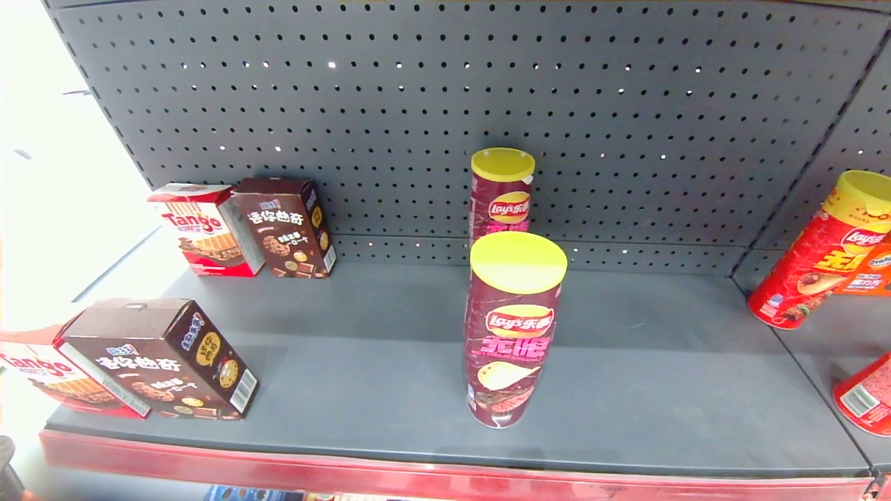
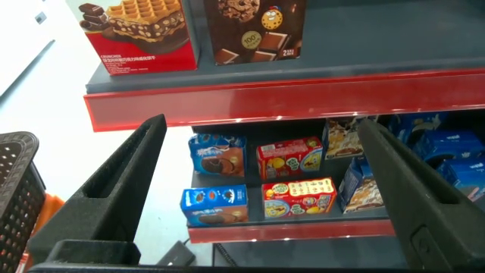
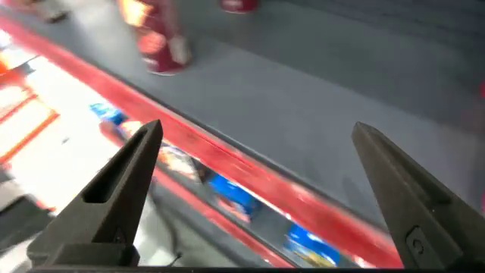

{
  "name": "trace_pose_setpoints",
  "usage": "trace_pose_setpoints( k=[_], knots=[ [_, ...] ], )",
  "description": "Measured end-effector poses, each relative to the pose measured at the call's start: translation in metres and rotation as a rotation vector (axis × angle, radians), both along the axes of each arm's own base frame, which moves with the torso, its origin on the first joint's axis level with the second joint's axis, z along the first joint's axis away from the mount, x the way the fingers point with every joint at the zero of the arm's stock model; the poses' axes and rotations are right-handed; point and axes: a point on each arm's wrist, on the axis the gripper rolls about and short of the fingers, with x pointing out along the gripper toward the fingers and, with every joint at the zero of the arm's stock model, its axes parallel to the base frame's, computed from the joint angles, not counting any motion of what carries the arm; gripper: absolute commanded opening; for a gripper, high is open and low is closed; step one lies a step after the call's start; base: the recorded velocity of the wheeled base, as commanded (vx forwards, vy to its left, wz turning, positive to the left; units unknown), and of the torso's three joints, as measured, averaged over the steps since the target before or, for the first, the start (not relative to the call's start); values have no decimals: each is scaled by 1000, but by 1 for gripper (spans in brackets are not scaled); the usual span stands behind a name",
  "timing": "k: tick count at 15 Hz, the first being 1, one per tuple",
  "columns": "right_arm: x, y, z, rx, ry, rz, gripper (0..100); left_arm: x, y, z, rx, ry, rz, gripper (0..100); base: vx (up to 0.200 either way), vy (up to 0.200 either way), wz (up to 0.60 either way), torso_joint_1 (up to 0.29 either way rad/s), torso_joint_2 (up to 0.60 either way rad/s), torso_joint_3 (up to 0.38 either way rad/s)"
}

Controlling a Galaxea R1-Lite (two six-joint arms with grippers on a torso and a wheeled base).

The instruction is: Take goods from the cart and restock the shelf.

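Two maroon chip cans with yellow lids stand in the middle of the grey shelf [image 1: 654, 390], one at the front [image 1: 511, 330] and one behind it [image 1: 501, 191] by the pegboard. My left gripper [image 2: 261, 193] is open and holds nothing; it hangs below the shelf's red front edge [image 2: 303, 95], facing the lower shelves. My right gripper [image 3: 258, 197] is open too, with nothing between its fingers, just in front of the red shelf edge [image 3: 250, 163]; a maroon can [image 3: 155, 38] stands farther off on the shelf.
Brown cookie boxes [image 1: 163, 358] [image 1: 285, 226] and red wafer boxes [image 1: 205, 229] [image 1: 52, 379] sit at the shelf's left. Red chip cans [image 1: 825, 254] [image 1: 866, 396] are on the neighbouring shelf at right. Lower shelves hold small snack boxes [image 2: 292, 178]. A black basket [image 2: 19, 189] stands beside them.
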Motion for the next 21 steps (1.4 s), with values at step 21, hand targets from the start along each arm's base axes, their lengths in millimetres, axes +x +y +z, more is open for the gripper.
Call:
trace_pose_setpoints(
  k=[21],
  knots=[
    [-37, -15, -72, 12, 16, -398, 100, 0, 0, 0, -2, 1, 0, 100, 0, 0, 0, 0, 0, 0]
  ],
)
